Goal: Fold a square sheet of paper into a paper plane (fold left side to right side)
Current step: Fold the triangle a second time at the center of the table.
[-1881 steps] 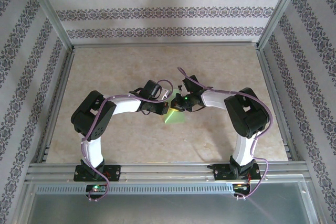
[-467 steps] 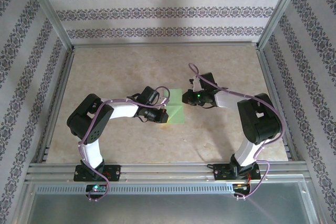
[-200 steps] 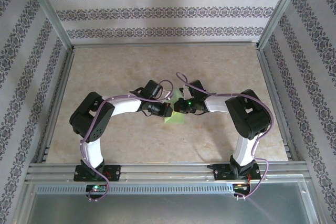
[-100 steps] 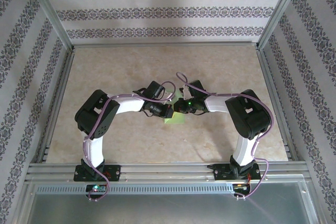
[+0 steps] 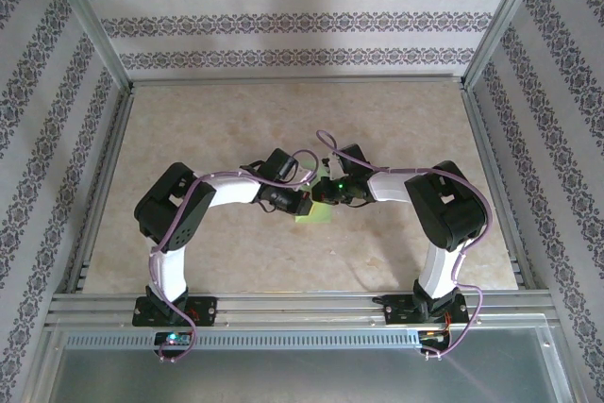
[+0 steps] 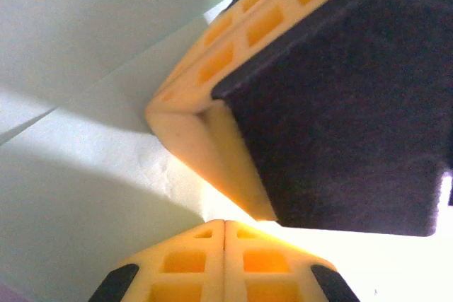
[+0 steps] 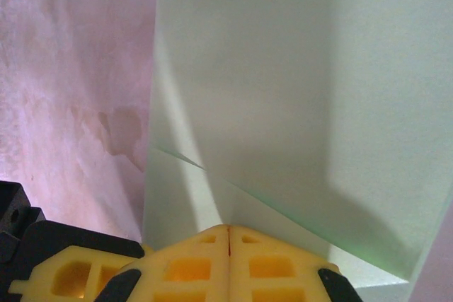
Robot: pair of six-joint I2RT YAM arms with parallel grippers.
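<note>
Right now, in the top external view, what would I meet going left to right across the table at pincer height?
Left arm's elbow → left pincer → green paper → right pincer → right arm's elbow.

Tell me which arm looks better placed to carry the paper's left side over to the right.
Left, probably: the left gripper sits shut over the left part of the paper, while the right gripper, also shut, sits right of it.
</note>
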